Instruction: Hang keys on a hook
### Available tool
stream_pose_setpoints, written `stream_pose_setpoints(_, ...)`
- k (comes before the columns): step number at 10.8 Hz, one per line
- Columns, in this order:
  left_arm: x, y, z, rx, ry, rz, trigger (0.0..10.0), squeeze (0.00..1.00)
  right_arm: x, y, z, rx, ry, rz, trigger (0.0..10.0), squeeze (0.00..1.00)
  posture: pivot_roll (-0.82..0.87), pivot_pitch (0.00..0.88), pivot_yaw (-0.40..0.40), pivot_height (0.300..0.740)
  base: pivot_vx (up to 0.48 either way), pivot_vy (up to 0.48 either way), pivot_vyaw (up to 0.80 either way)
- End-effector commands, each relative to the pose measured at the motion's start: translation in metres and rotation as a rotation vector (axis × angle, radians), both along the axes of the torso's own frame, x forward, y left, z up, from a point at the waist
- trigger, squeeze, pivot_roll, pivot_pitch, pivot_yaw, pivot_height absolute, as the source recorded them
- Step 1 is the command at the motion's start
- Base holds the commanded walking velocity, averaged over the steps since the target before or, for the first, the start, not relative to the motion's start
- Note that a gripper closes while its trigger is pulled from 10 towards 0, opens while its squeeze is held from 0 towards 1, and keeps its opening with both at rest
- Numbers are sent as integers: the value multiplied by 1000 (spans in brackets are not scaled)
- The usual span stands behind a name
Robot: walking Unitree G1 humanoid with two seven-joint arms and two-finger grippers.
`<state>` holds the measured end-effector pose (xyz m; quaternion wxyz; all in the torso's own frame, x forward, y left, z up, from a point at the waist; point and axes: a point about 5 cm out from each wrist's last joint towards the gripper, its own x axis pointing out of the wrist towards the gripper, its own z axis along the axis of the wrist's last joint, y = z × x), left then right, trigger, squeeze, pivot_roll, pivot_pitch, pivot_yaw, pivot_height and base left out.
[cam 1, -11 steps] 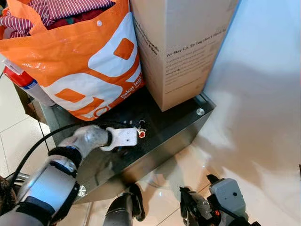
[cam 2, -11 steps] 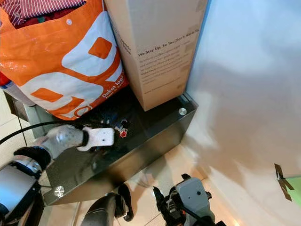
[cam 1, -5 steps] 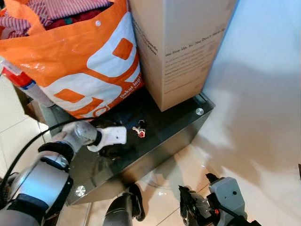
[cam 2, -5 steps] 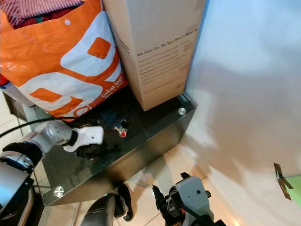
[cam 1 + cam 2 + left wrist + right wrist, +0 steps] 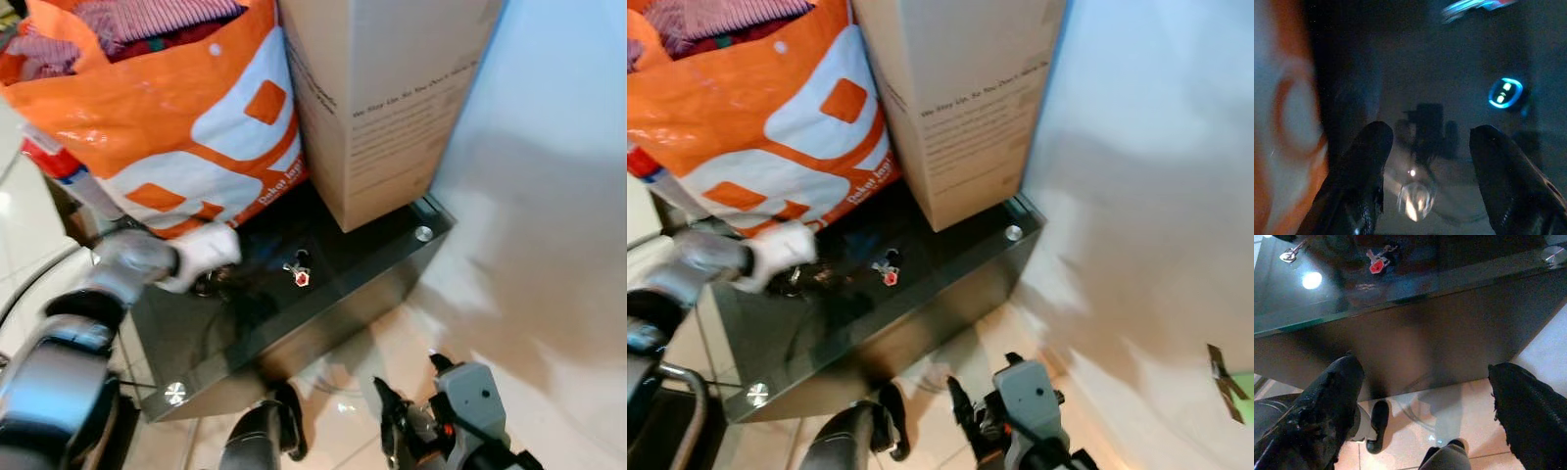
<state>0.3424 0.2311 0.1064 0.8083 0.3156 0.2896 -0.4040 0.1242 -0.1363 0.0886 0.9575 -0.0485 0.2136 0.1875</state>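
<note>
A small bunch of keys with a red tag lies on the dark glass top of a low black table; the right wrist view shows the keys from above the table edge. My left gripper hovers low over the glass to the left of the keys, close to the orange bag. Its fingers stand open, and a small shiny thing lies on the glass between them. My right gripper hangs open below the table's front edge, over the floor tiles.
An orange shopping bag full of clothes and a tall cardboard box crowd the back of the table. A white wall rises on the right. My foot stands on the tiled floor by the table front.
My left gripper has drawn back to the left, away from the keys and toward the orange bag. The keys stay on the glass. The head camera has shifted slightly.
</note>
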Motion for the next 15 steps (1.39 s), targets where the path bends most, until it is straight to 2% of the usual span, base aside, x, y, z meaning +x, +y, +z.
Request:
stream_pose_setpoints(1, -6, 8, -7, -27, 50, 105, 10000, 0, -2, 1, -4, 12, 20, 12, 10000, 0, -237, 233, 164, 732, 0, 0, 0)
stream_pose_setpoints(2, -17, 7, -15, -55, 138, 177, 10000, 0, 0, 3, -5, 13, 24, 34, 10000, 0, -232, 240, 158, 732, 0, 0, 0)
stream_pose_setpoints(3, -23, 6, -18, -62, 178, 212, 10000, 0, 1, 3, -5, 15, 24, 43, 10000, 0, -228, 245, 154, 732, 0, 0, 0)
stream_pose_setpoints(4, -30, 6, -27, -63, 198, 339, 10000, 0, 1, 5, -5, 21, 25, 58, 10000, 0, -225, 251, 147, 732, 0, 0, 0)
stream_pose_setpoints(6, -31, 16, -34, 42, 202, 488, 10000, 0, -1, 6, -5, 23, 28, 67, 10000, 0, -231, 252, 143, 732, 0, 0, 0)
stream_pose_setpoints(9, -29, 8, -36, 51, 189, 549, 10000, 0, -2, 7, -5, 26, 32, 71, 10000, 0, -231, 262, 145, 732, 0, 0, 0)
stream_pose_setpoints(12, -17, 3, -38, 74, 110, 554, 10000, 0, -3, 7, -5, 29, 34, 71, 10000, 0, -235, 267, 140, 732, 0, 0, 0)
stream_pose_setpoints(15, -17, 2, -44, 49, 142, 582, 10000, 0, -4, 7, -4, 28, 36, 74, 10000, 0, -238, 271, 135, 732, 0, 0, 0)
